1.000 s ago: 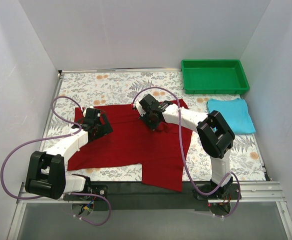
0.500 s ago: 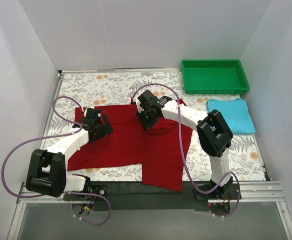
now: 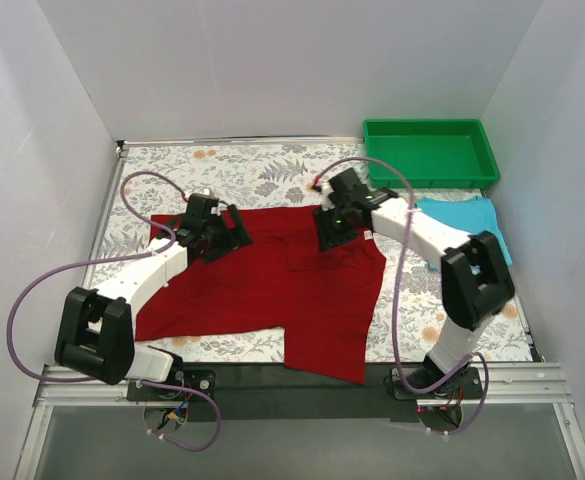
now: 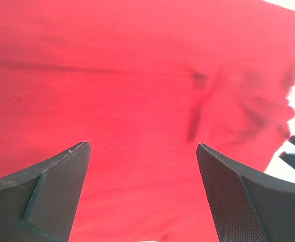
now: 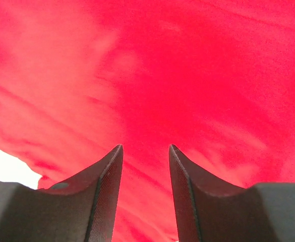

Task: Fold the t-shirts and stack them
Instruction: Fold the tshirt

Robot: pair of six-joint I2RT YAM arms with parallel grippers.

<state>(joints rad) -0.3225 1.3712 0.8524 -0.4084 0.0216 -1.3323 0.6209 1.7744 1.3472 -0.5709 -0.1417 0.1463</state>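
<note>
Arm L: left gripper [image 4: 143,146] has its fingers spread wide with nothing between them. It hangs over the dark red t-shirt [image 3: 257,290], and cloth fills the view beneath and ahead of it.

Arm R: right gripper [image 5: 145,147] has its fingers parted by a narrow gap with no cloth visibly pinched. The same red cloth lies directly below it.

The light blue t-shirt [image 3: 467,212] lies folded to the right of the right gripper. The green tray [image 3: 424,125] sits beyond that gripper on the floral tablecloth [image 3: 232,175].
</note>
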